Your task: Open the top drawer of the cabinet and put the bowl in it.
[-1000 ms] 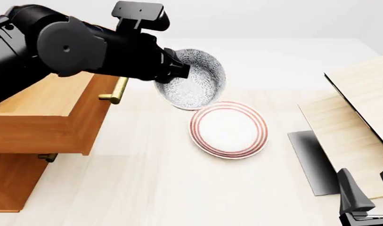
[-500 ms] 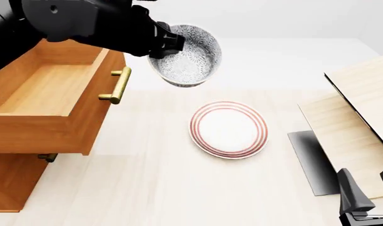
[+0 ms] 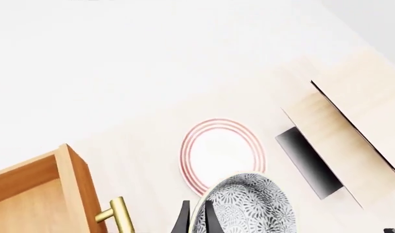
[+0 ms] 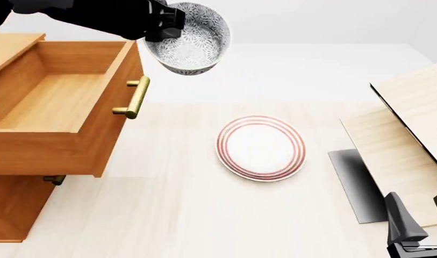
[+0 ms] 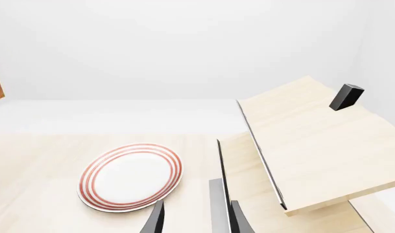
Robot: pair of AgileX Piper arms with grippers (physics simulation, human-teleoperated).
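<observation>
Mostly hidden: my left arm, cut off at the top-left edge of the front view; only its dark end shows.
Left pincer (image 4: 163,24): clenched on the bowl's left rim, one finger inside, one outside.
Bowl (image 4: 192,37): aloft and tilted, just right of the drawer's front, above the desk (image 4: 168,215).
Top drawer (image 4: 61,102): pulled out, its light interior bare; the cabinet (image 4: 10,207) below is cut off at left.
Plate (image 4: 261,147): red-ringed, flat on the desk.
Right pincer (image 4: 419,223): low at the near right corner, partly cropped; fingers apart, grasping nothing.
</observation>
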